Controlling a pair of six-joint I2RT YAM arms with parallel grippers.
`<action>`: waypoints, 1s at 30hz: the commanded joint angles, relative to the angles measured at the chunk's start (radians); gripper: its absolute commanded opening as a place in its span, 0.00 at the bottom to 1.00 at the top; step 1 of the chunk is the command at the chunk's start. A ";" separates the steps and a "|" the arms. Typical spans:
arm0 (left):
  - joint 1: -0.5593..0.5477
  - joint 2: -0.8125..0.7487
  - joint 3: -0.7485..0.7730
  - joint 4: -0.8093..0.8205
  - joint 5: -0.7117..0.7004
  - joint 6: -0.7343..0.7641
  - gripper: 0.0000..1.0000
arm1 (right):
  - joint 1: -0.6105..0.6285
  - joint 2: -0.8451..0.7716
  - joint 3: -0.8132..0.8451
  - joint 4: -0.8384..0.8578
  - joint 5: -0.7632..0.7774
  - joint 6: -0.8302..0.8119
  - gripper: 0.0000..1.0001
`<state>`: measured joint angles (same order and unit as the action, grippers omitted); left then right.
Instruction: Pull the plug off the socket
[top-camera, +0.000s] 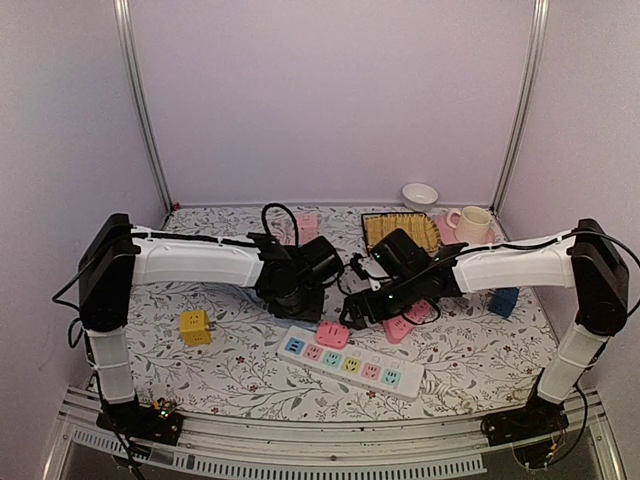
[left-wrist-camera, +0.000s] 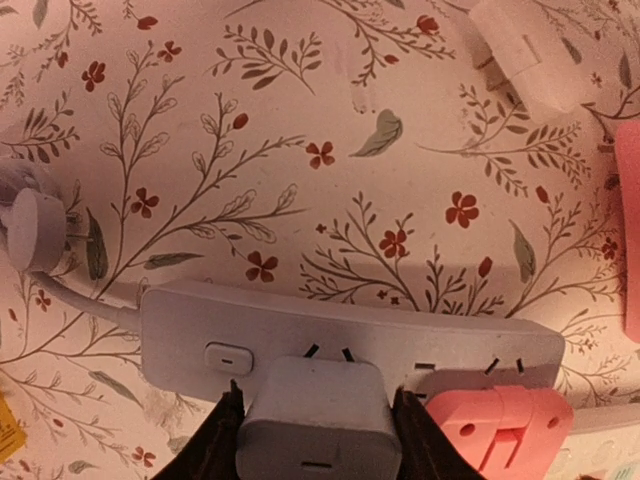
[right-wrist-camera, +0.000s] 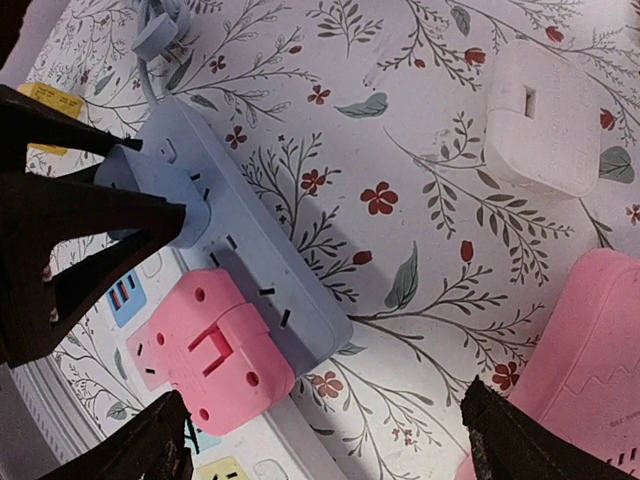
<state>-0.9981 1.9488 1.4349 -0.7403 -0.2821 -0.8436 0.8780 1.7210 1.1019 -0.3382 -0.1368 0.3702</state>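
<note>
We took the white power strip (right-wrist-camera: 250, 255) as landmark. On it, left gripper (left-wrist-camera: 318, 392) flanked the plug (left-wrist-camera: 318, 425) on both sides. The pink adapter (right-wrist-camera: 210, 355) sat just beside, and one finger (left-wrist-camera: 415, 440) filled that gap. We saw the colour-socket strip (top-camera: 350, 362) tight along the strip's side nearer the arm bases. On its far side the bare tablecloth (right-wrist-camera: 420, 200) gave passage, bounded by a white charger block (right-wrist-camera: 545, 120) and a pink slab (right-wrist-camera: 590, 340). Right gripper (right-wrist-camera: 320, 420) hung wide apart over the adapter end.
</note>
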 joint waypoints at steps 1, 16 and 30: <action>-0.057 0.007 0.025 -0.001 0.009 -0.082 0.39 | 0.003 0.014 -0.044 0.042 -0.008 0.028 0.96; -0.097 0.087 0.095 0.002 0.004 -0.149 0.39 | 0.016 0.055 -0.095 0.061 -0.004 0.040 0.96; -0.101 0.050 0.115 0.013 -0.064 -0.094 0.39 | 0.016 0.115 -0.148 0.076 0.043 0.068 0.96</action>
<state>-1.0828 2.0163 1.5249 -0.7807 -0.3286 -0.9443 0.8894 1.7840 1.0096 -0.2028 -0.1501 0.4339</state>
